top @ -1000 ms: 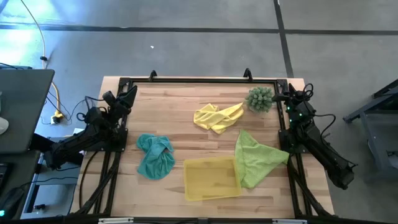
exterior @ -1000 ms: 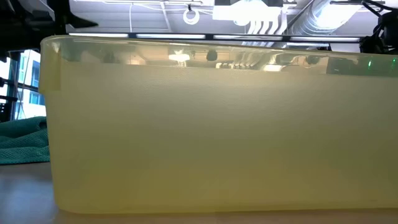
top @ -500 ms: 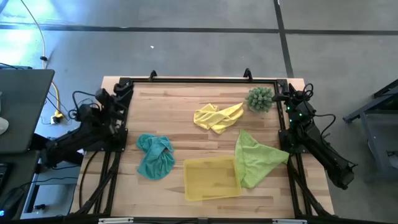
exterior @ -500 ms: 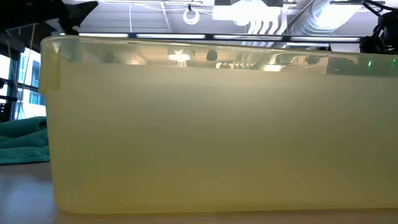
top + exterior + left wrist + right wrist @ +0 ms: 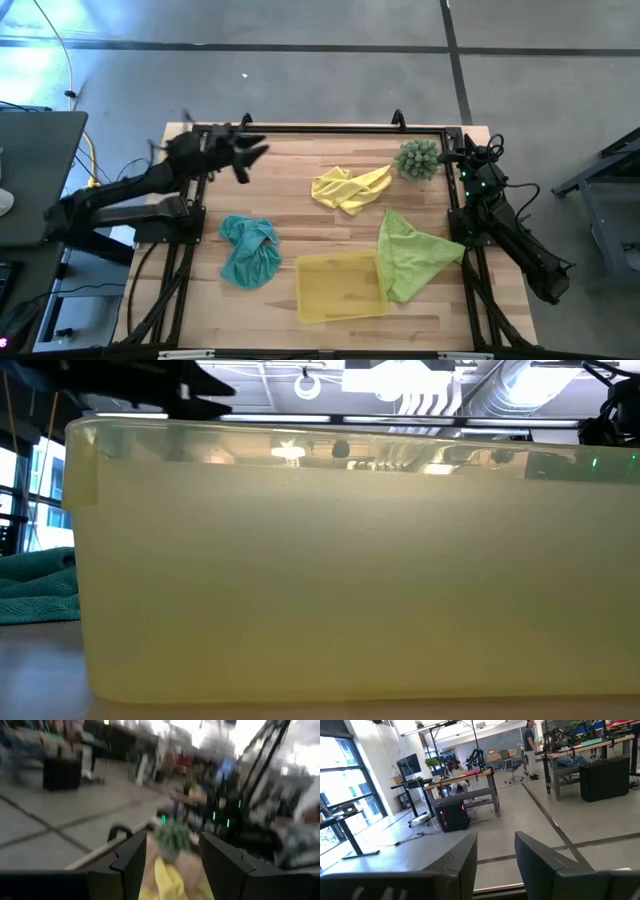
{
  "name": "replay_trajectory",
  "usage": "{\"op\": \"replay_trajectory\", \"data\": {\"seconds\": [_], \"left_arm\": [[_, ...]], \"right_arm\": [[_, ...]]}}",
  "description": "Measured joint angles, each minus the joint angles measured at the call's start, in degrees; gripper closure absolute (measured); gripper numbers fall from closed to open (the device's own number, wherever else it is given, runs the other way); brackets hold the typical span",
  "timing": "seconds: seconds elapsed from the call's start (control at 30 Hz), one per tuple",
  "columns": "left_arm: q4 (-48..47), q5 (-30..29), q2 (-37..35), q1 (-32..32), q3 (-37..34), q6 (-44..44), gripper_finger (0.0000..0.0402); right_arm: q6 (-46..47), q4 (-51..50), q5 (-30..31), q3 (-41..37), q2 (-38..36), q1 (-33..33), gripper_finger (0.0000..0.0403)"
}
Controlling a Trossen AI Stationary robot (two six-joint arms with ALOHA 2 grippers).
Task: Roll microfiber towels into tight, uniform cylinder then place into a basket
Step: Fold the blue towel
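Three towels lie crumpled on the wooden table: teal [image 5: 248, 250] at the near left, yellow [image 5: 349, 187] at the far middle, lime green [image 5: 412, 252] at the right. The lime green one lies beside the right side of the yellow basket [image 5: 340, 286], which stands near the front edge. My left gripper [image 5: 250, 155] hangs open over the table's far left corner, pointing level toward the yellow towel [image 5: 162, 882], with nothing between its fingers. My right gripper [image 5: 462, 152] waits open at the table's far right edge and holds nothing [image 5: 495, 865].
A spiky green ball-shaped plant [image 5: 418, 158] stands at the far right, just beyond the yellow towel. A black frame [image 5: 320, 128] runs around the table. In the low view the basket's wall [image 5: 340, 560] fills the picture, with the teal towel [image 5: 35, 585] at its left.
My left gripper has risen from its place at the table's left edge. It has swung toward the right, in over the far left corner, rolling as it went, and has stayed open. No towel has moved.
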Motion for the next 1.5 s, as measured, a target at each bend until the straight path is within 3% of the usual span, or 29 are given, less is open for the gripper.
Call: {"op": "replay_trajectory", "data": {"seconds": [0.2, 0.43, 0.6, 0.97, 1.13, 1.33, 1.5], "left_arm": [[-1.0, 1.9, 12.8, -7.1, 5.3, 1.7, 0.0229], [-5.8, 1.8, 21.0, -18.5, 7.5, -0.3, 0.0229], [-18.9, 1.7, 23.5, -25.7, 9.2, -4.4, 0.0229], [-60.3, 1.3, 23.9, -38.8, 13.5, -17.0, 0.0229], [-64.9, -6.1, 26.1, -43.3, 13.5, -21.0, 0.0229], [-64.8, -16.3, 33.0, -45.9, 13.5, -15.9, 0.0229], [-64.5, -19.9, 40.1, -45.2, 13.5, -13.8, 0.0229]], "right_arm": [[0.0, 0.0, 0.0, 0.0, 0.1, 0.0, 0.0281], [0.0, 0.0, 0.0, 0.0, 0.2, 0.0, 0.0281], [0.0, 0.0, 0.0, 0.0, 0.2, 0.0, 0.0281], [0.0, 0.0, 0.0, 0.0, 0.2, 0.0, 0.0281], [0.0, 0.0, 0.0, 0.0, 0.2, 0.0, 0.0281], [0.0, 0.0, 0.0, 0.0, 0.2, 0.0, 0.0281], [0.0, 0.0, 0.0, 0.0, 0.2, 0.0, 0.0281]]}}
